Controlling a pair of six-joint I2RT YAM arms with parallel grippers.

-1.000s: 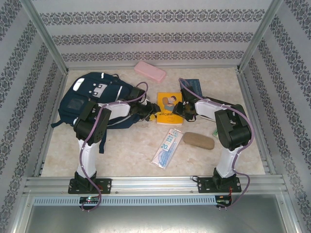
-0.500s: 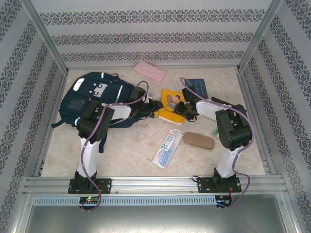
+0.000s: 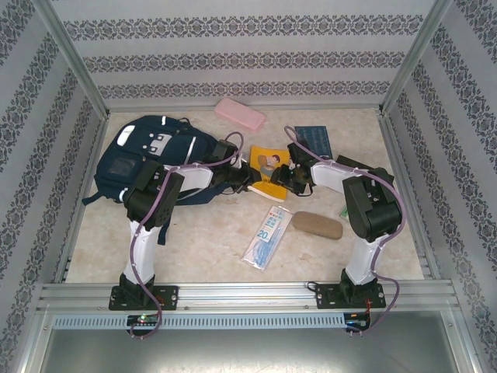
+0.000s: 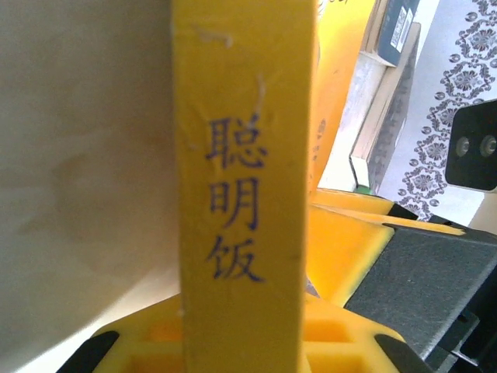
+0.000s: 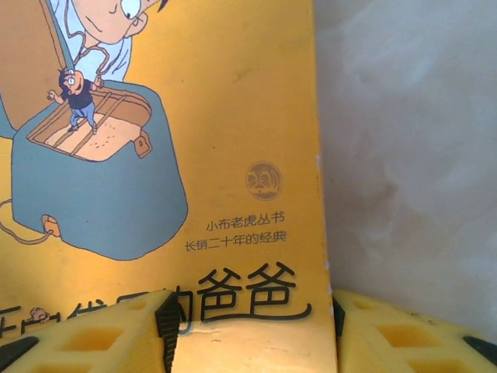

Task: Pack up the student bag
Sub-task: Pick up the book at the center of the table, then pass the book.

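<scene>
Patterned wallpaper closes three sides of a pale stone-look table (image 3: pixel 202 233). On its back left part lies the bag (image 3: pixel 147 151), navy, flat, with the white patches of the pocket facing up; it is just beside the left arm.

Near the middle of the table is a yellow book (image 3: pixel 268 159), turned askew, between the two grippers. The left gripper (image 3: pixel 245 177) meets it from the left. In the left wrist view its yellow fingers (image 4: pixel 342 249) stand tight on both sides of the spine, so they pinch the yellow book. The right gripper (image 3: pixel 289 180) is at the right side of the book. In the right wrist view its fingers (image 5: pixel 93 334) are spread: one is over the cover, the other is past the book's edge, over the table.

A pink case (image 3: pixel 239 114) lies at the back, a blue book (image 3: pixel 314 140) behind the right gripper. A brown case (image 3: pixel 317 225) and a pen pack (image 3: pixel 266 237) lie nearer to the bases.
</scene>
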